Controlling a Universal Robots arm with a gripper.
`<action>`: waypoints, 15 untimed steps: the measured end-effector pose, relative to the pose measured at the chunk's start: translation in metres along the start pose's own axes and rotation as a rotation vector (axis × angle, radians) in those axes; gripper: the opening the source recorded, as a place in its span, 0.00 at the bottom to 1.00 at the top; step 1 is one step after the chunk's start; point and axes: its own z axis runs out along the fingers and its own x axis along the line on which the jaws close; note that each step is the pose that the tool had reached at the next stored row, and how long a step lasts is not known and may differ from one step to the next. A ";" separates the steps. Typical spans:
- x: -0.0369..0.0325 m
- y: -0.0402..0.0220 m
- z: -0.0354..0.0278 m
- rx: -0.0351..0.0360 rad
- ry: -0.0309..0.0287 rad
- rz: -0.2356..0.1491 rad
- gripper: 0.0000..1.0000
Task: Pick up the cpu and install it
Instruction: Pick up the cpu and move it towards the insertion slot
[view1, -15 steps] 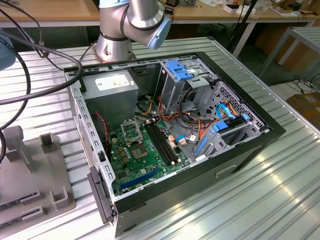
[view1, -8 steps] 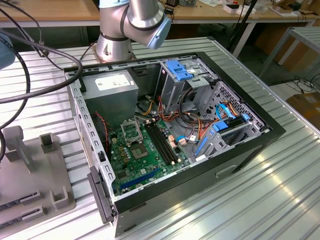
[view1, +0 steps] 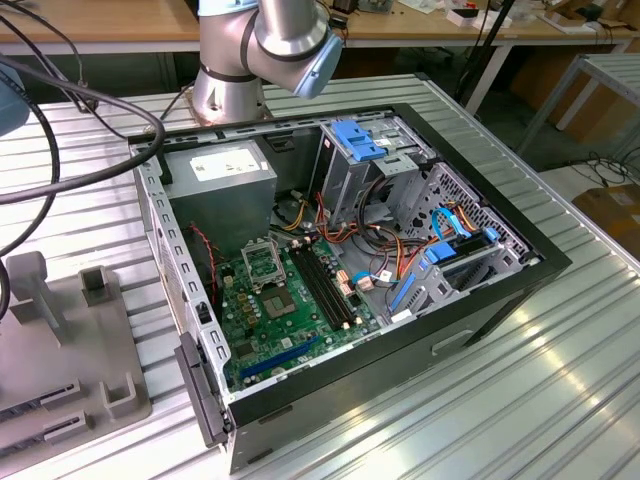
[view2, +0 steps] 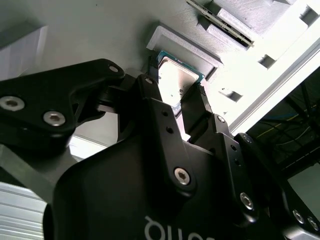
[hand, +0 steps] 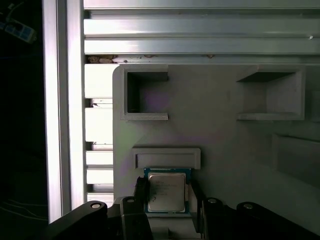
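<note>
The cpu (hand: 166, 196), a small square chip with a silvery top and green rim, lies flat on a grey moulded holder (hand: 215, 140), butted against a low raised ridge (hand: 166, 157). My gripper (hand: 167, 200) straddles it, and the black fingers (hand: 140, 192) press against two opposite edges. In the second wrist view the cpu (view2: 176, 79) shows bright between the same fingers (view2: 196, 107), with my gripper (view2: 175, 90) around it. In the exterior view the motherboard (view1: 290, 310) lies in the open computer case with its dark framed socket (view1: 262, 263) uncovered.
The grey holder (view1: 60, 340) stands at the exterior view's left on the ribbed metal table (view1: 480, 400), beside the case (view1: 520, 270). Two box-shaped pockets (hand: 145, 95) rise from the holder beyond the cpu. Black cables (view1: 80, 100) hang over the table.
</note>
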 end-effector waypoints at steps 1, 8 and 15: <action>0.0000 0.0000 -0.0001 0.0000 0.0000 0.000 0.44; 0.0001 0.0000 -0.0030 0.0001 0.0001 0.000 0.44; 0.0003 0.0000 -0.0091 0.0000 0.0000 0.000 0.44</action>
